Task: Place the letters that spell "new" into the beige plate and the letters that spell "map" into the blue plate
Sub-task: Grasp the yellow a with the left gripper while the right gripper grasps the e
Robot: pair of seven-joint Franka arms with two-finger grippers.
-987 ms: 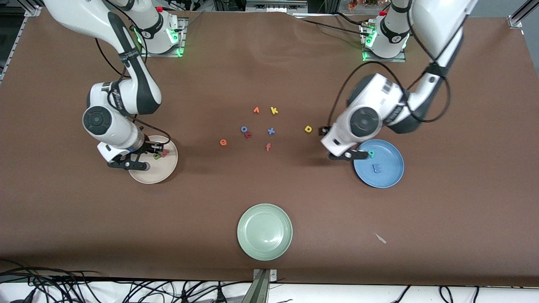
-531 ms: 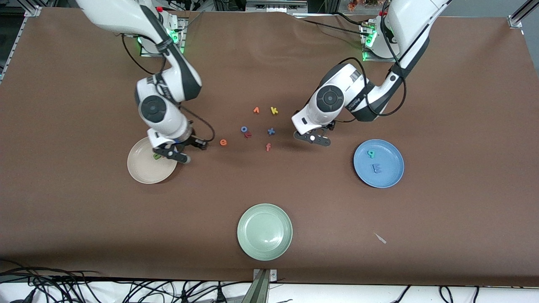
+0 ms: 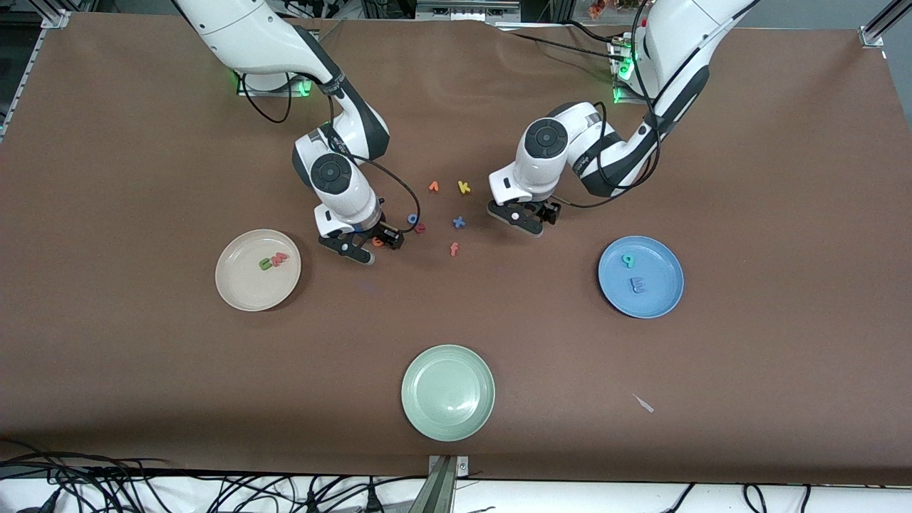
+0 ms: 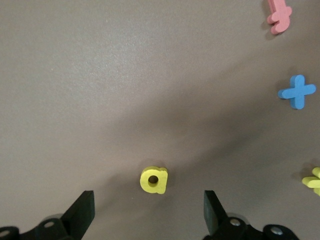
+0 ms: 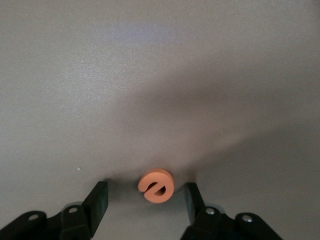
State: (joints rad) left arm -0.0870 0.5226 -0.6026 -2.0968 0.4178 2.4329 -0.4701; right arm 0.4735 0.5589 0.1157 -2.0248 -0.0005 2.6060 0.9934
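Beige plate (image 3: 246,288) holds n and w. We centre the right gripper (image 5: 145,200), jaws parted, astride the orange e (image 5: 156,185) before closing. We likewise lower the wide-open left gripper (image 4: 149,212) squarely over the yellow a (image 4: 153,180); blue plate (image 3: 659,303) holds p and m.

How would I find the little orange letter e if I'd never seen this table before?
Start at the round cream-beige plate toward the right arm's end of the brown table. Beside it, toward the middle of the table, the right pincer hangs low with its fingers open. The tiny orange foam letter e lies flat between them, a round curl, unlike the pointed orange foam letter v farther from the front camera.
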